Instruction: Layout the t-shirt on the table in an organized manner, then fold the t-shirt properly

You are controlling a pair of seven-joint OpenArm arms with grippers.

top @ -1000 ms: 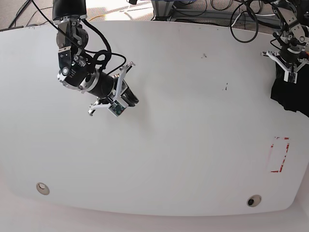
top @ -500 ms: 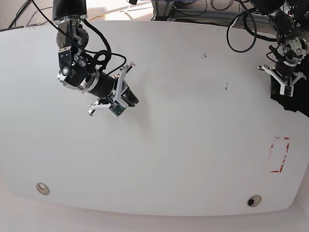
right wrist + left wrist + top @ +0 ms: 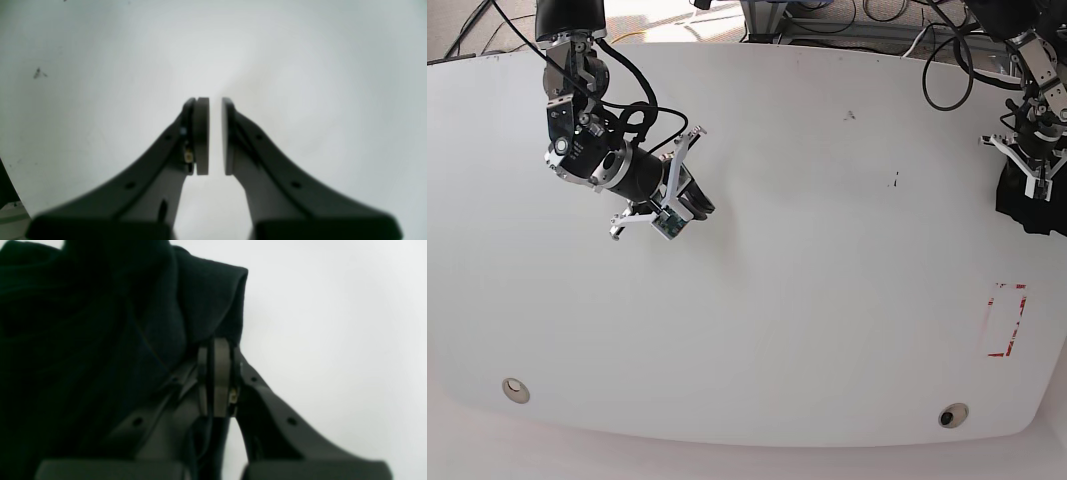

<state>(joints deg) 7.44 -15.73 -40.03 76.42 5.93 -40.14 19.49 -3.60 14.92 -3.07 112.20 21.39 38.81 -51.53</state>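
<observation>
Now the t-shirt (image 3: 1031, 205) hangs bunched at the table (image 3: 827, 300) edge, pinched by the left gripper (image 3: 217, 350); the right gripper (image 3: 215, 133) hovers, fingers slightly apart, empty.

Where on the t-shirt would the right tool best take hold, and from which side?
Probably the edge of the t-shirt facing the table's middle, approached from that side. The cloth is bunched at the table's edge, with the left tool shut on a fold. The right tool, holding nothing, hangs far across the table. Collar and sleeves cannot be made out.
</observation>
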